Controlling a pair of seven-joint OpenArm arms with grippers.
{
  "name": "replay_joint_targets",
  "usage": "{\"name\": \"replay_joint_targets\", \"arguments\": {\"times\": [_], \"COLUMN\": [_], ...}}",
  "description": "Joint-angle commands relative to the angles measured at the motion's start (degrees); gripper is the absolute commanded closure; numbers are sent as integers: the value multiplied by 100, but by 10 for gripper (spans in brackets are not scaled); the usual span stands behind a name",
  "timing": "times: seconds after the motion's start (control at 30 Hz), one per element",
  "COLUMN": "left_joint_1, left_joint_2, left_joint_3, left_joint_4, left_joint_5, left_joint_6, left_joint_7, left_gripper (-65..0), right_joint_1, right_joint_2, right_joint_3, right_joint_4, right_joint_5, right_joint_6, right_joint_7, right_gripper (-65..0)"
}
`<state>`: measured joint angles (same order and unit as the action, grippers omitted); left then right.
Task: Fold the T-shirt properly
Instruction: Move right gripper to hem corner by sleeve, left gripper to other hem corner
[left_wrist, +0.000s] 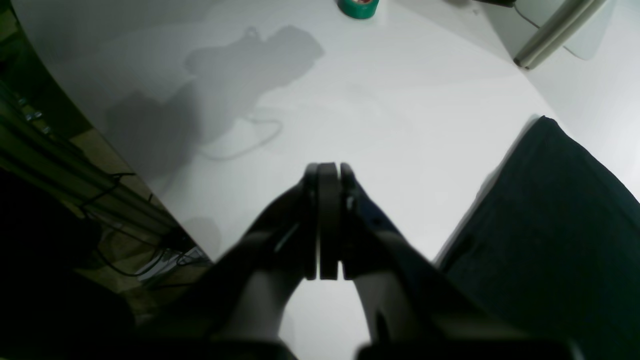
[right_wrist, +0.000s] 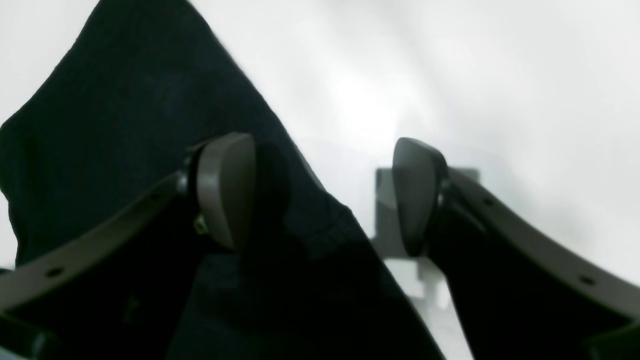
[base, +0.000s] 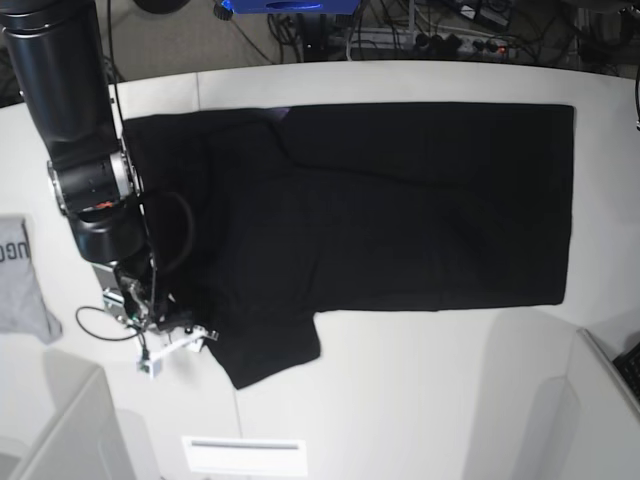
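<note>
The black T-shirt (base: 400, 200) lies spread flat on the white table (base: 420, 390), plain side up, with one sleeve pointing to the front left. My right gripper (right_wrist: 320, 195) is open and low at that sleeve; one finger (right_wrist: 225, 185) is over the cloth (right_wrist: 125, 100) and the other over bare table, astride the sleeve's edge. In the base view it sits at the sleeve's left side (base: 185, 335). My left gripper (left_wrist: 327, 172) is shut and empty above bare table, with the shirt's edge (left_wrist: 550, 225) to its right. The left arm is out of the base view.
A small grey garment (base: 20, 280) lies at the table's left edge. A green tape roll (left_wrist: 357, 7) sits far ahead of the left gripper. White partitions (base: 600, 400) stand at the front corners. A white label (base: 243, 455) is at the front.
</note>
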<state>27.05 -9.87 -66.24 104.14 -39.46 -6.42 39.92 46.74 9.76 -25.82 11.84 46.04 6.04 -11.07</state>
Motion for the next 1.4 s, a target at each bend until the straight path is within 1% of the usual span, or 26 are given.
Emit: {"name": "replay_joint_targets", "arguments": {"times": [0.0, 0.13, 0.27, 0.33, 0.47, 0.5, 0.53, 0.63, 0.7, 0.77, 0.8, 0.9, 0.93, 0.97, 1.03, 1.07, 1.13, 1.2, 1.37], "left_joint_1": [60, 60, 60, 60, -10, -28, -81, -230, -327, -520, -687, -1223, -1478, -1716, -2322, -2665, -3245, -3755, -5030], "left_joint_2": [-99, -99, -108, -108, -116, -116, -125, -433, -635, -802, -881, -1040, -1136, -1233, -1549, -1664, -1822, -1936, -2138], "left_joint_3": [-27, -27, -27, -27, -18, -9, 79, 483, 870, 1195, 1353, 1696, 1846, 2004, 2435, 2672, 3059, 3384, 4633], "left_joint_4": [87, 96, 87, 70, 61, 61, 61, 52, 61, 52, 26, -379, -642, -959, -1609, -1917, -2524, -3095, -4713], "left_joint_5": [-49, -49, -41, -41, -23, -23, -23, -14, -14, -14, -5, -5, -5, -5, -5, -5, -5, -5, 39], "left_joint_6": [-40, -40, -40, -40, -40, -40, -40, -40, -40, -40, -31, -13, 92, 277, 549, 576, 567, 567, 558], "left_joint_7": [-128, -128, -128, -128, -128, -128, -128, -128, -128, -128, -128, -128, -120, -41, 302, 443, 531, 522, 443], "left_gripper": [0, 0, 0, 0, 0, -33, -89, -311, -476, -601, -647, -650, -650, -650, -650, -650, -650, -650, -650], "right_joint_1": [157, 113, 113, 113, 113, 113, 113, 104, 104, 104, 104, 104, 113, 113, 113, 113, 121, 130, 139], "right_joint_2": [-22, -180, -180, -180, -180, -180, -180, -180, -180, -180, -180, -172, -172, -163, -154, -154, -154, -154, -154], "right_joint_3": [-130, -807, -824, -824, -833, -833, -833, -824, -824, -824, -824, -824, -824, -824, -824, -824, -824, -824, -824], "right_joint_4": [69, 69, 60, 60, 60, 60, 60, 60, 60, 60, 60, 60, 60, 60, 60, 60, 60, 60, 60], "right_joint_5": [16, 42, 60, 51, 42, 42, 42, 60, 68, 68, 68, 68, 68, 68, 68, 68, 68, 68, 68], "right_joint_6": [33, 24, 7, 7, 7, 7, 7, 7, 7, 7, 7, 7, 7, 7, 7, 7, 7, 7, 7], "right_joint_7": [-75, -75, -67, -67, -67, -67, -67, -67, -67, -84, -93, -93, -93, -93, -75, -75, -75, -75, -75], "right_gripper": [-405, -404, -393, -347, -225, -191, -156, 0, 0, 0, 0, 0, 0, 0, 0, 0, 0, 0, 0]}}
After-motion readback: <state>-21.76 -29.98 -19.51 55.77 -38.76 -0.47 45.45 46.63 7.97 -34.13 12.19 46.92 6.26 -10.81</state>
